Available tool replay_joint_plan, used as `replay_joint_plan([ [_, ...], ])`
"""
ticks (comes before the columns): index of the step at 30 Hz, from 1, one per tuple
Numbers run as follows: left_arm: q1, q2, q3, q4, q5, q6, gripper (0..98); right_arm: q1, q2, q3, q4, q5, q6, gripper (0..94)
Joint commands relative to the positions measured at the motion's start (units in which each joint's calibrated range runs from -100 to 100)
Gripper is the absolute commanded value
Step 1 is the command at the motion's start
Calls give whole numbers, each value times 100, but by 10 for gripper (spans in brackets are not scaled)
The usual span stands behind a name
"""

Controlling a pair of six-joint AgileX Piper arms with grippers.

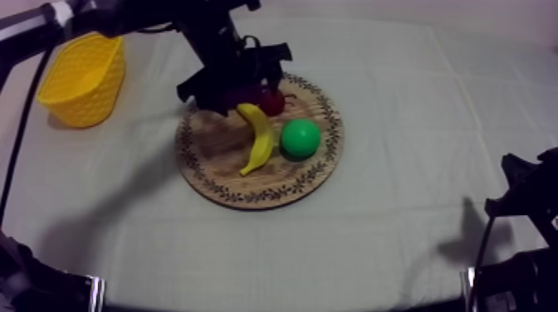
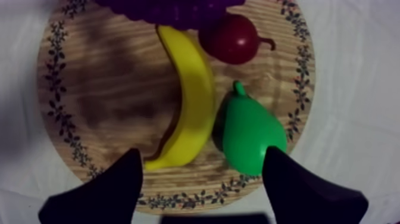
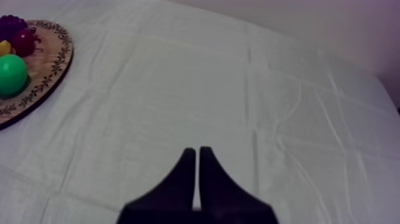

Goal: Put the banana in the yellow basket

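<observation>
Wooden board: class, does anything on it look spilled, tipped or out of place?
Nothing stands out: the banana, pear, small red fruit and grapes all lie on the wooden board, none on the cloth.

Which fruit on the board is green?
The pear, beside the yellow banana; the others are a small red fruit and purple grapes.
</observation>
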Motion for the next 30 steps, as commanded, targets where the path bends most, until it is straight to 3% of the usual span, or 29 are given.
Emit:
replay_joint_plan([
  [1, -11, 215, -50, 19, -28, -30, 736, 0, 3, 4, 1, -3, 1, 4],
  [15, -111, 1406, -479, 257, -246, -214, 697, 0, 3, 4, 1, -3, 1, 4],
  [26, -203, 1821, -871, 417, -10, -332, 620, 0, 3, 4, 1, -3, 1, 4],
  [30, -204, 1900, -984, 430, 108, -320, 550, 0, 3, 4, 1, -3, 1, 4],
])
